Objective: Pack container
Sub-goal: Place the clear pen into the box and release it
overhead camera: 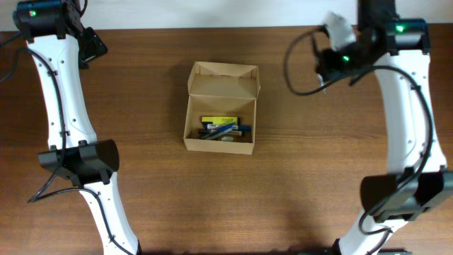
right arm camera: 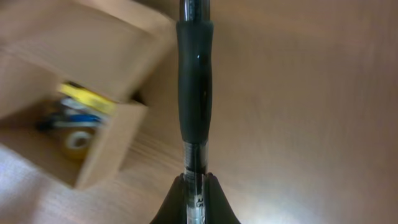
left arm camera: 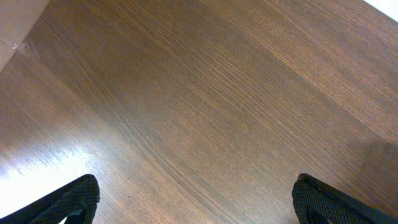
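Up at 2 o'clock from the open container (overhead camera: 223, 86), right hand (right arm camera: 196, 194) is clamped on what looks like a black pen (right arm camera: 195, 93); left hand (left arm camera: 196, 194) at 10 o'clock, fingers apart.

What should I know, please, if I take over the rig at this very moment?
Left gripper: jaws open, empty, above the table at the far left.
Right gripper: jaws shut on a black-gripped pen, off to the right of the container, not over it.
Container: mid-table, lid flap open, a yellow item and blue pens inside.
Done: some items packed, pen in hand.
Left: put the pen in, then likely close the lid flap.
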{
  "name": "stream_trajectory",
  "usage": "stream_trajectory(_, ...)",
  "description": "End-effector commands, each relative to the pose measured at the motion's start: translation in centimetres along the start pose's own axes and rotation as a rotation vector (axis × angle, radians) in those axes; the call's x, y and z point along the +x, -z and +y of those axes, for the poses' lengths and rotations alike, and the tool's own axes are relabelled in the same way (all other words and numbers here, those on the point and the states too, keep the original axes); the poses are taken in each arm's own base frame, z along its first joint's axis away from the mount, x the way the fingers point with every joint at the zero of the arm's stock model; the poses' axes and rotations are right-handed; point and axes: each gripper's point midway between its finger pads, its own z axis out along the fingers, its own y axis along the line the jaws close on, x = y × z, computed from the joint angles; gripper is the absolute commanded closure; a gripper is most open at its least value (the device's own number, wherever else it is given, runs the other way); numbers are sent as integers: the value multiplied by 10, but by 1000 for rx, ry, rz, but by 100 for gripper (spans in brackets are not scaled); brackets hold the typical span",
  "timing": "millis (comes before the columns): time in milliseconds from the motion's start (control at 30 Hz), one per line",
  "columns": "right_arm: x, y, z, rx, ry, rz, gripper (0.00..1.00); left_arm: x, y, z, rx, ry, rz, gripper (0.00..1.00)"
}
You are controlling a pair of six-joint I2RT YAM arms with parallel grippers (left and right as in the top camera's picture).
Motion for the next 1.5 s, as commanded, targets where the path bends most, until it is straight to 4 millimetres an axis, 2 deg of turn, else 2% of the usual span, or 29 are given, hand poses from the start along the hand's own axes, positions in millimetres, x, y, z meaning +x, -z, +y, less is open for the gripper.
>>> stream_trajectory(0, -31, 25, 83, -80, 386, -108, 96, -3, 7, 7, -6, 1, -15, 0)
stream_trajectory(133, -26, 12, 155, -154, 803, -106, 96, -3, 7, 7, -6, 1, -15, 0)
stream_trajectory(200, -20, -3, 178, -161, 951, -78, 96, -3, 7, 7, -6, 1, -15, 0)
stream_trajectory(300, -15, -29, 193, -133, 1072, -16, 96, -3, 7, 7, -6, 1, -15, 0)
stream_trajectory(400, -13, -65, 202, -125, 1128, 37, 96, -3, 7, 7, -6, 1, -15, 0)
stream_trajectory(533, -3, -111, 198, -144, 1127, 130, 96, -3, 7, 7, -6, 1, -15, 0)
stream_trajectory(600, 9, -135, 192, -168, 1114, 196, 96, -3, 7, 7, -6, 1, -15, 0)
stream_trajectory(633, 11, -140, 191, -173, 1111, 209, 96, -3, 7, 7, -6, 1, -15, 0)
stream_trajectory(667, 19, -157, 189, -192, 1104, 249, 96, -3, 7, 7, -6, 1, -15, 0)
stream_trajectory(733, 27, -170, 188, -212, 1096, 282, 96, -3, 7, 7, -6, 1, -15, 0)
stream_trajectory(900, 50, -191, 191, -285, 1066, 364, 96, -3, 7, 7, -6, 1, -15, 0)
stream_trajectory(1100, 60, -210, 189, -295, 1032, 394, 96, -3, 7, 6, -6, 0, -15, 0)
stream_trajectory(1267, 78, -230, 185, -306, 976, 452, 96, -3, 7, 7, -6, 1, -15, 0)
stream_trajectory(1400, 76, -236, 185, -275, 888, 443, 96, -3, 7, 7, -6, 1, -15, 0)
stream_trajectory(1433, 75, -236, 185, -272, 879, 441, 93, -3, 7, 7, -6, 1, -15, 0)
stream_trajectory(1467, 75, -235, 185, -267, 862, 442, 76, -3, 7, 7, -6, 1, -15, 0)
